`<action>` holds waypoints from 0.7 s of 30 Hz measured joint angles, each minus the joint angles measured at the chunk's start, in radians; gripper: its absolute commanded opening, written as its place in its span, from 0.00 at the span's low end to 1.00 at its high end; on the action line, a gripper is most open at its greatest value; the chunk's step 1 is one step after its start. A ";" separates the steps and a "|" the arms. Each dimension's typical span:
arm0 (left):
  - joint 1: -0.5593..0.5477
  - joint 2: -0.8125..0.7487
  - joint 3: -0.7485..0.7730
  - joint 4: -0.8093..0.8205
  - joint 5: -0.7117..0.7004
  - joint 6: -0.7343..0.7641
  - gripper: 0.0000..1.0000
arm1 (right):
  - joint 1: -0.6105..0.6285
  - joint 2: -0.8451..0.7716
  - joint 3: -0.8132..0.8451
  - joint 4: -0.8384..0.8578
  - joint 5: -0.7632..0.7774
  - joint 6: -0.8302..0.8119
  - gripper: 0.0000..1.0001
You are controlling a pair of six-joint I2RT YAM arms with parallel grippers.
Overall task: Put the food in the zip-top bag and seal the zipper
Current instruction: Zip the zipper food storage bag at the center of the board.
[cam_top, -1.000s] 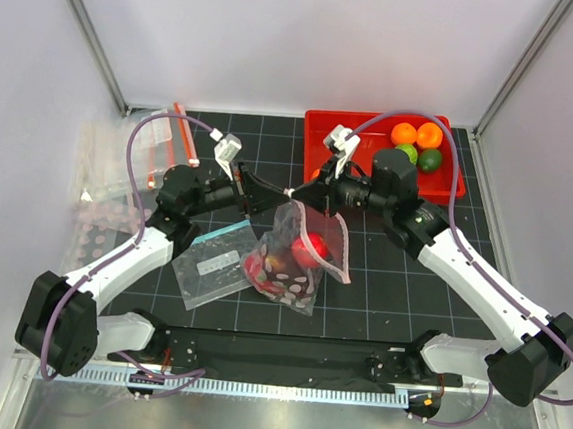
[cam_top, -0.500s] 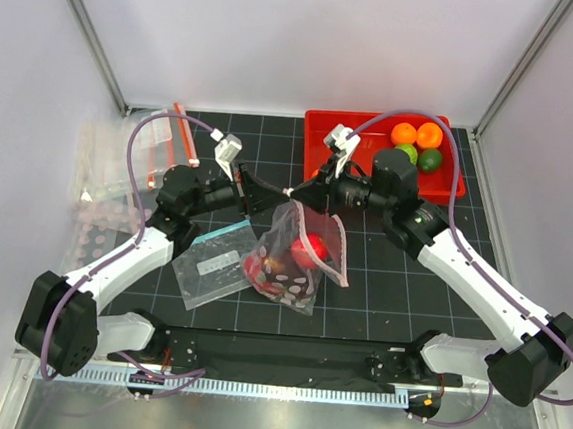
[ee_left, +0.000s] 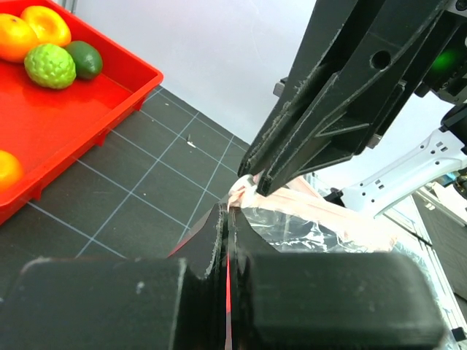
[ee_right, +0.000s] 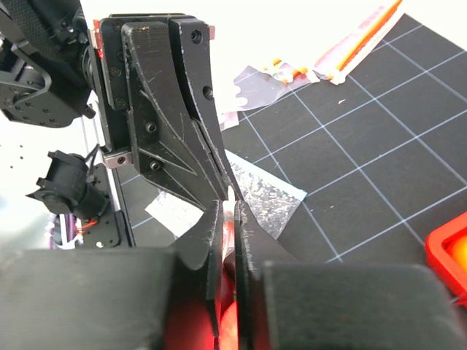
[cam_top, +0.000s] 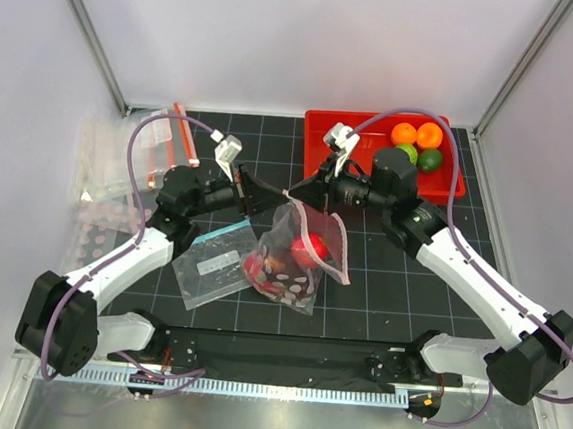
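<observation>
Two pairs of jaws, the left jaws and the right jaws, meet tip to tip just beside the red tray (cam_top: pixel 316 125), each pressed together on the zipper (ee_left: pixel 228 288), probably to hold the mouth up for sealing. The zip-top bag (cam_top: pixel 296 278) rests on the desk (cam_top: pixel 391 284) near that tray with a red round fruit (cam_top: pixel 309 247) inside; the tray holds oranges (cam_top: pixel 417 135) and green fruits (cam_top: pixel 419 157).

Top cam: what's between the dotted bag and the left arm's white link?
A plain clear bag with a white label lies flat between the dotted bag and left arm; the top view shows it.
</observation>
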 measured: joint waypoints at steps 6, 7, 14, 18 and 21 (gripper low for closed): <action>-0.002 -0.022 -0.006 -0.029 -0.043 0.002 0.00 | 0.001 0.001 0.000 0.001 0.018 0.004 0.01; -0.002 -0.032 -0.007 -0.044 -0.057 0.004 0.00 | 0.001 0.000 -0.002 0.003 0.023 0.005 0.01; -0.013 -0.106 -0.024 -0.121 -0.144 0.019 0.00 | 0.006 -0.041 -0.043 0.017 0.051 0.020 0.01; -0.013 -0.146 -0.030 -0.164 -0.190 0.040 0.00 | 0.008 -0.063 -0.064 0.016 0.067 0.024 0.01; -0.012 -0.179 -0.032 -0.214 -0.261 0.062 0.00 | 0.007 -0.085 -0.077 -0.001 0.090 0.024 0.01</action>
